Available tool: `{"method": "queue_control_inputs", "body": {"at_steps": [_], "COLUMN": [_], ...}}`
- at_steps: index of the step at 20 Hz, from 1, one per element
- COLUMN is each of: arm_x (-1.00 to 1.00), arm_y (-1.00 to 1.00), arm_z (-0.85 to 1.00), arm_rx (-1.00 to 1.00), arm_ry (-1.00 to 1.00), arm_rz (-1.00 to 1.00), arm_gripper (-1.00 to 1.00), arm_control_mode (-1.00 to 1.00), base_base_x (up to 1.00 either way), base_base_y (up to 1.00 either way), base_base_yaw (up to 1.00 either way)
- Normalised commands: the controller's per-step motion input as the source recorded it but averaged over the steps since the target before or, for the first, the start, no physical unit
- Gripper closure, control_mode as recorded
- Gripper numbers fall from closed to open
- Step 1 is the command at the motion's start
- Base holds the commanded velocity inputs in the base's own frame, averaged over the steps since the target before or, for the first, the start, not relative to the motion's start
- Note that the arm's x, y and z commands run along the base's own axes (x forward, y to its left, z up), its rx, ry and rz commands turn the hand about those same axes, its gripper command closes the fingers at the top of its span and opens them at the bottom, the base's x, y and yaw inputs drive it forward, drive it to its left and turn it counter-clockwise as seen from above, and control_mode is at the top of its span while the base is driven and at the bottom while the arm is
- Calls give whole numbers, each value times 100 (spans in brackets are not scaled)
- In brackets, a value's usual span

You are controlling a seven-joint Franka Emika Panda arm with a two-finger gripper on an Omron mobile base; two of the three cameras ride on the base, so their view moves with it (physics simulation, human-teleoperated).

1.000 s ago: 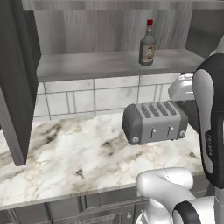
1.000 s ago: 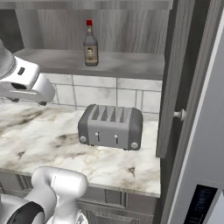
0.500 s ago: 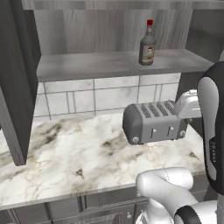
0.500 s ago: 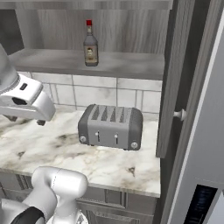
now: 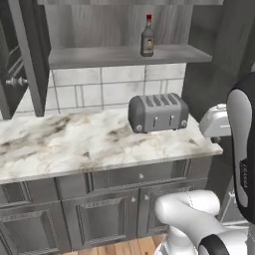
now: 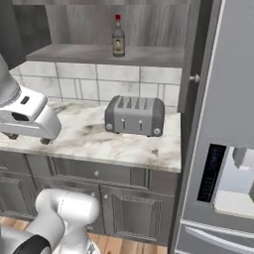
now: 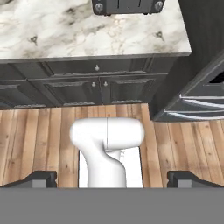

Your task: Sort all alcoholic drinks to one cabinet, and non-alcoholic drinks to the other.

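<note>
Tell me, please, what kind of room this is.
It is a kitchen, a rendered one. A toaster stands on a marble counter, a bottle stands on an open wall cabinet's shelf, and a fridge is beside the counter.

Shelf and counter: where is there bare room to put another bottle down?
The shelf is bare left of the bottle. The counter is bare left of the toaster. Around the toaster, by the fridge, is tightest.

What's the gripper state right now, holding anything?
Gripper: open, jaws spread wide, holding nothing; it points down at the wooden floor in front of the lower cabinets.
</note>
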Motion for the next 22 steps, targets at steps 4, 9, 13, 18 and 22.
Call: {"method": "queue_control_inputs", "body": {"at_steps": [4, 9, 13, 18, 22], "arm_x": [0, 0, 0, 0, 0], "arm_y": [0, 0, 0, 0, 0], "arm_z": [0, 0, 0, 0, 0], "arm_rx": [0, 0, 0, 0, 0], "arm_ry": [0, 0, 0, 0, 0], "arm_rz": [0, 0, 0, 0, 0], "arm_gripper": [-100, -100, -100, -100, -100], "arm_control_mode": [100, 100, 100, 100, 100], "base_base_x": [-95, -55, -29, -2, 10], "base_base_y": [40, 99, 100, 100, 96], "base_base_yaw": [0, 0, 0, 0, 0]}}
